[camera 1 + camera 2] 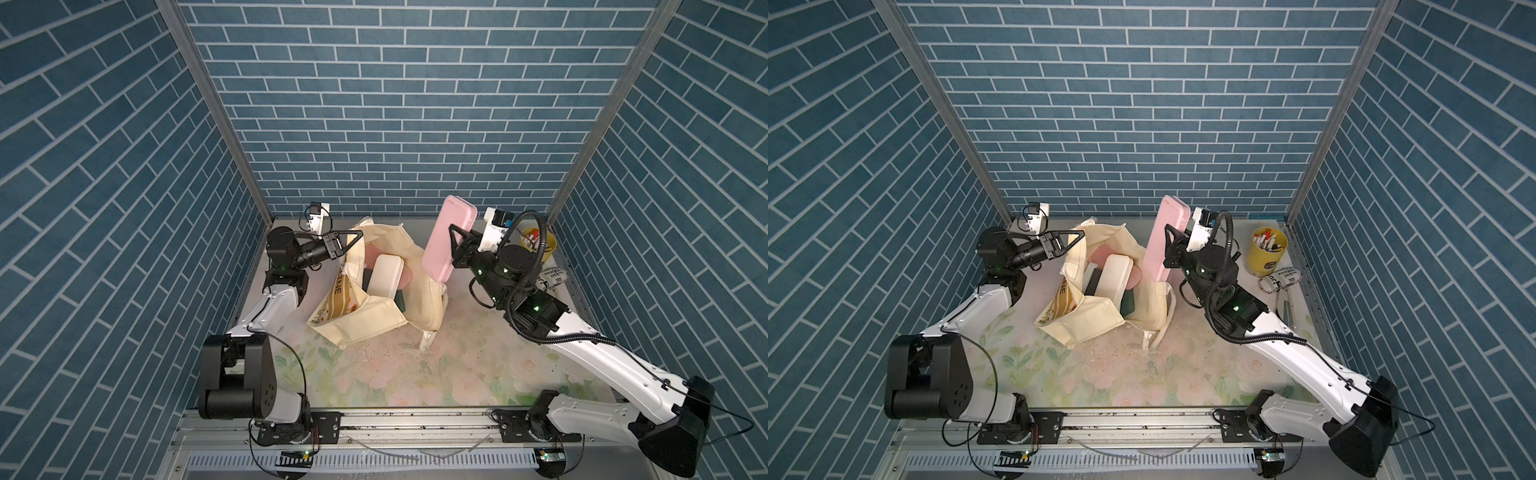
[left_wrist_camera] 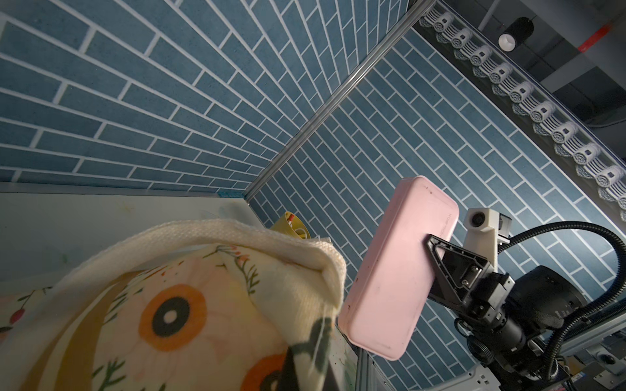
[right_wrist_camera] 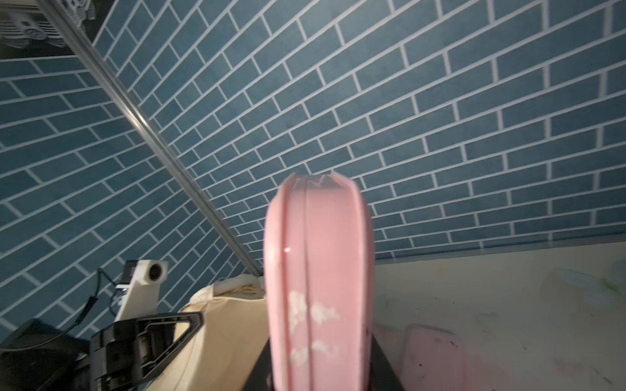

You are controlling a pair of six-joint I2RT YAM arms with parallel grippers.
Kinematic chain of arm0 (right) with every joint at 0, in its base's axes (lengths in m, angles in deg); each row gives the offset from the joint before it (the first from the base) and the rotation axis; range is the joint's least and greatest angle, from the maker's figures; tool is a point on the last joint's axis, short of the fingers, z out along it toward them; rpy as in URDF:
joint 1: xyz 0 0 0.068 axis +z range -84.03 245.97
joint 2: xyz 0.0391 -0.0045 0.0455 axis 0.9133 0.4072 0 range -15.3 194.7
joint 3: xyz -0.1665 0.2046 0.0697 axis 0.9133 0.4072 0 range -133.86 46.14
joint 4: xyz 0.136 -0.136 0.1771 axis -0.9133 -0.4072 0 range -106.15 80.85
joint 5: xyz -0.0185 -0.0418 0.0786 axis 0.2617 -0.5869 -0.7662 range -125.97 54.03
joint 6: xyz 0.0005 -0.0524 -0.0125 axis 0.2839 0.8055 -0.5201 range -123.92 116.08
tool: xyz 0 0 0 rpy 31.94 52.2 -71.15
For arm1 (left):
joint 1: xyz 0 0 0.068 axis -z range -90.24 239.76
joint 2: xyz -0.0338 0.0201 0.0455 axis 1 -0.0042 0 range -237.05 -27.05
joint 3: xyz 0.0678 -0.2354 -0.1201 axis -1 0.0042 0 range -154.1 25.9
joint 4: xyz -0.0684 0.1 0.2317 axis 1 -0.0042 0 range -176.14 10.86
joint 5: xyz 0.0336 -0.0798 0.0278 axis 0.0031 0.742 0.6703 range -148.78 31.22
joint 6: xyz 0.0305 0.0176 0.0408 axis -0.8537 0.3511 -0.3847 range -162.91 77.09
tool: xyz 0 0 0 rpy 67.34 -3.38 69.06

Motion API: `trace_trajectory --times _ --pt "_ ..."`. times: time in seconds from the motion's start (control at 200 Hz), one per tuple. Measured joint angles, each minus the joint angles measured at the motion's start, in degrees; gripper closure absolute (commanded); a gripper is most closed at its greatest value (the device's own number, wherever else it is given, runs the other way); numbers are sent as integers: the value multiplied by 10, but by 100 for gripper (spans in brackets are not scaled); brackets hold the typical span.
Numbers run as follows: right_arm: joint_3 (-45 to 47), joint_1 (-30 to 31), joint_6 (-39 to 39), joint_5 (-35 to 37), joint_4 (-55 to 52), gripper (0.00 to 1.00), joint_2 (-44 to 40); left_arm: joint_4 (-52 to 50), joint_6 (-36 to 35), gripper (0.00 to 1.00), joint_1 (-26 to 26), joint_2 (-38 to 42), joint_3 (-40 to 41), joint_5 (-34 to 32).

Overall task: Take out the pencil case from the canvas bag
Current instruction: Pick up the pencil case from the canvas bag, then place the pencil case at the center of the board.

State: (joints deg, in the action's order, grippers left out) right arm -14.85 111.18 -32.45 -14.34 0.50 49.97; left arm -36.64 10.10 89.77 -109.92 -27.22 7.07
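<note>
Pink case (image 1: 445, 243): out of the bag, raised on end just beside the bag's right rim. I get it whole in both top views, leaning a little away from the bag. I cannot tell whether its lower end touches the cloth.
Right gripper (image 1: 452, 233): pinching the case across its broad faces, on its upper half. From the left wrist I see one black finger (image 2: 437, 247) flat against the pink shell. The right wrist looks straight along the case's seamed edge.
Left gripper (image 1: 360, 236): pressed together at the bag's left rim, and the cream cloth there stands lifted at the tips, so I read it as nipping the rim.
Bag (image 1: 370, 324): cream canvas, sitting on the mat with its mouth gaping upward. The printed front with the mustard stripe sags outward on the left side.
Inside the bag: I see a white box (image 1: 385, 274) leaning in the middle, something dark green (image 1: 1128, 305) beside it, and a pink piece (image 1: 1100, 253) toward the back.
Pot (image 1: 1265, 251): yellow, holding pens, well to the right of the bag and beyond the right arm.
Roll (image 1: 1281, 280): white with dark print, lying right of the bag, just beside the pot.
Mat (image 1: 415, 374): pale floral, with dark crumbs scattered in front of the bag.
</note>
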Motion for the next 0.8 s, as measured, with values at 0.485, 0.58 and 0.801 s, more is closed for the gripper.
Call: trace_trajectory --times 0.485,0.58,0.801 --pt "-132 -209 4 -68 -280 100 144 -11 3 100 -3 0 0 -6" --pt "-149 -243 3 -117 -313 100 192 -11 3 100 -3 0 0 -6" --pt "-173 -290 3 -207 -353 100 282 -14 3 100 -4 0 0 -7"
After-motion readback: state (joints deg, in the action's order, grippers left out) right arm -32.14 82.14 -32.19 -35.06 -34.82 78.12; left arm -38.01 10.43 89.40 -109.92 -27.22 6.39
